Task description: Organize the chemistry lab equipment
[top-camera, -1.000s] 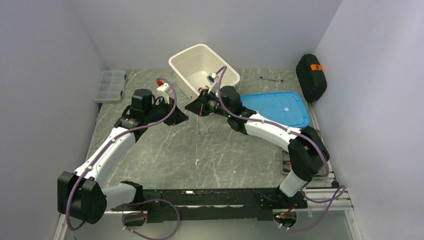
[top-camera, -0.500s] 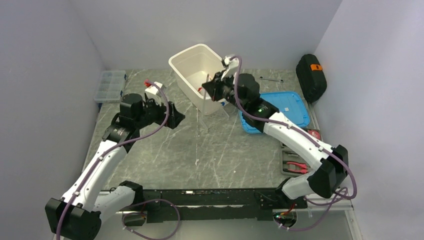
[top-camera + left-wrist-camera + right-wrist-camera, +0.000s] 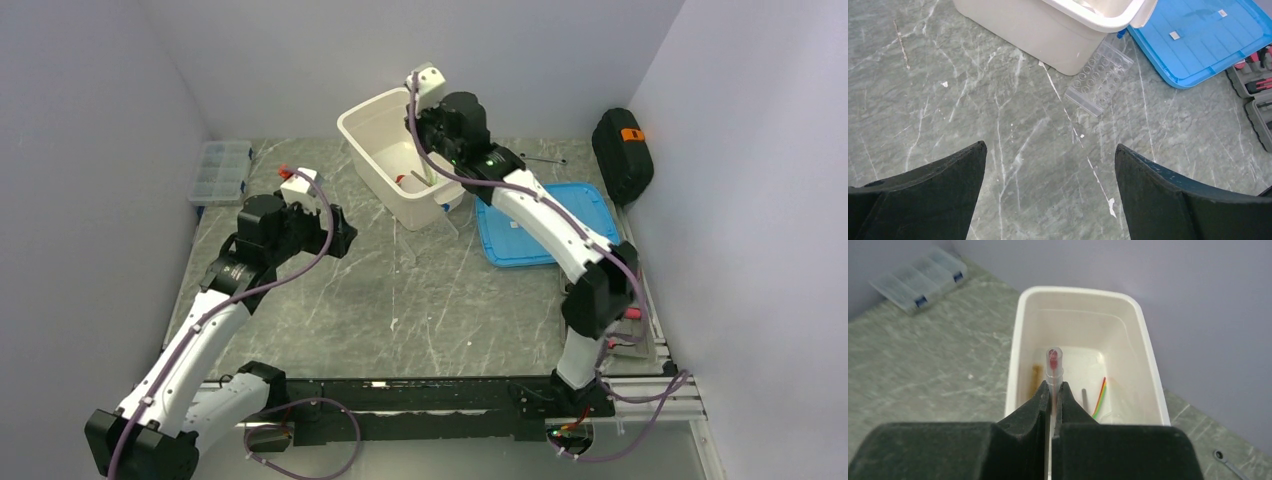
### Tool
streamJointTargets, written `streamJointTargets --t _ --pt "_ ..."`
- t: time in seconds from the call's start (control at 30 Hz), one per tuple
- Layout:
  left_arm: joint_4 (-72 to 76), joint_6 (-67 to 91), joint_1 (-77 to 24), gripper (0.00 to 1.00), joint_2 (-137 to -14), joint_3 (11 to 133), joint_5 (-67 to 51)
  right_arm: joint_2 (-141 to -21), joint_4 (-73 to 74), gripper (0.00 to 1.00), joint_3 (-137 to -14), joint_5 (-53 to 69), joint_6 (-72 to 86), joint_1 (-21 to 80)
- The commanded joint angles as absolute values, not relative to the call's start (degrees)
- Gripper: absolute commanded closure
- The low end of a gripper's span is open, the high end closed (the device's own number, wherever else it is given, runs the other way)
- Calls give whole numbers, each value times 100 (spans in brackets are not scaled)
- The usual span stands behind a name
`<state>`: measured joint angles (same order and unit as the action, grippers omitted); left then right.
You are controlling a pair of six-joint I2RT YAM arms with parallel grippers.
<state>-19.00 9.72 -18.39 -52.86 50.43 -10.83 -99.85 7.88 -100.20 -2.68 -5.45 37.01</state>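
A grey-green marbled table (image 3: pixel 420 300) is enclosed by pale walls. A white rectangular plastic bin (image 3: pixel 1015 340) is set near the back. The right gripper (image 3: pixel 1053 395) is clamped on a thin clear tube with red in its tip (image 3: pixel 1053 362), held over the bin (the tube sticks out past the fingertips). The left gripper (image 3: pixel 1050 146) is spread wide above the table, with nothing held. A clear plastic tube rack (image 3: pixel 1099 77) is seen lying just beside the bin's outer wall, near a flat blue plastic lid (image 3: pixel 1193 40).

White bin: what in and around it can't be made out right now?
- Right wrist view: lower end of the clear tube is hidden between the fingers of the right gripper; items on the floor of the white bin are blurred.
- Top view: right arm covers part of the bin's interior.
- Left wrist view: red-handled tools are cut off by the right edge.
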Motion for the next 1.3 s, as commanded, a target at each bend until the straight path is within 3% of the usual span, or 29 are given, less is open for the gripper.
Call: streamJointTargets --t 0.0,0.33,1.07,1.17,1.27 --pt "-1910 896 -1916 1 -5117 5078 -861 -10747 1413 100 -11080 362 -1134 3428" --pt "-1895 882 -1967 1 -5089 5067 -851 -12685 2825 100 -13449 2194 -517 2823" --pt "-1801 879 -1977 1 -5115 5017 -923 -14027 2818 100 -13778 2614 221 2786" --pt "-1800 887 -1978 1 -5124 5017 -923 -13995 2774 96 -13688 2577 230 2783" --pt "-1810 881 -1978 1 -5144 5016 -929 -13926 2698 80 -13627 2473 263 2786"
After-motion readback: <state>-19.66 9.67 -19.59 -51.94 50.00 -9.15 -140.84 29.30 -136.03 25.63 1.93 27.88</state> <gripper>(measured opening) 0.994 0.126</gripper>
